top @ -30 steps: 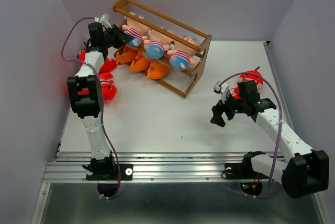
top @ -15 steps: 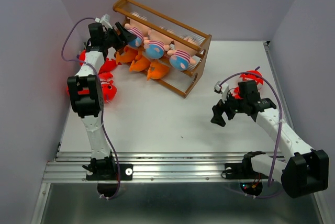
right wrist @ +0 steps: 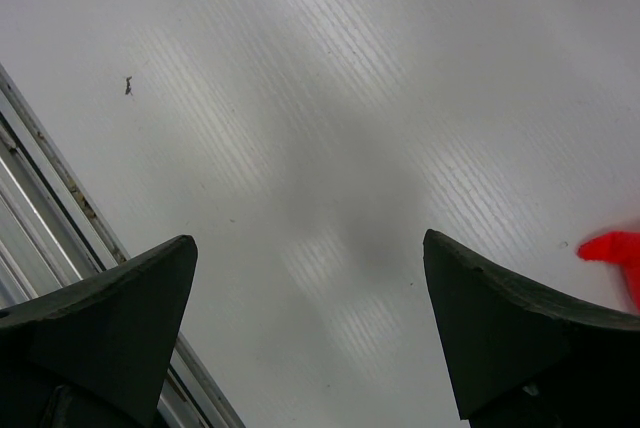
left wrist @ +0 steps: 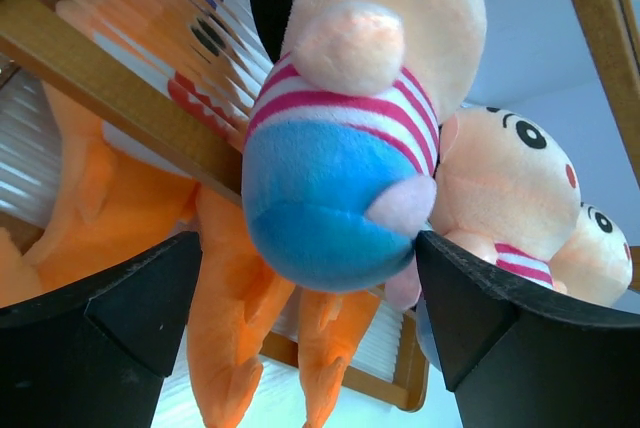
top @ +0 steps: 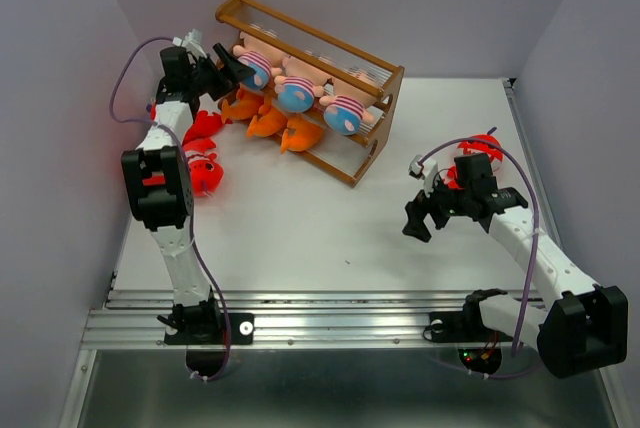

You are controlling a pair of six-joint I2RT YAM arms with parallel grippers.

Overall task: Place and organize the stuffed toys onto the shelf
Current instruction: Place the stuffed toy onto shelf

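Left wrist view: left hand (left wrist: 308, 248) is standing wide open, empty, flanking a striped doll (left wrist: 345, 138) on the shelf (left wrist: 110, 96).

I could read no text, label, brand or number in any of my views. The stuffed toys (left wrist: 340, 178) and the shelf (top: 385, 120) showed me no lettering. The red patch (top: 152, 179) on the left arm (top: 170, 238) was too small to make out.
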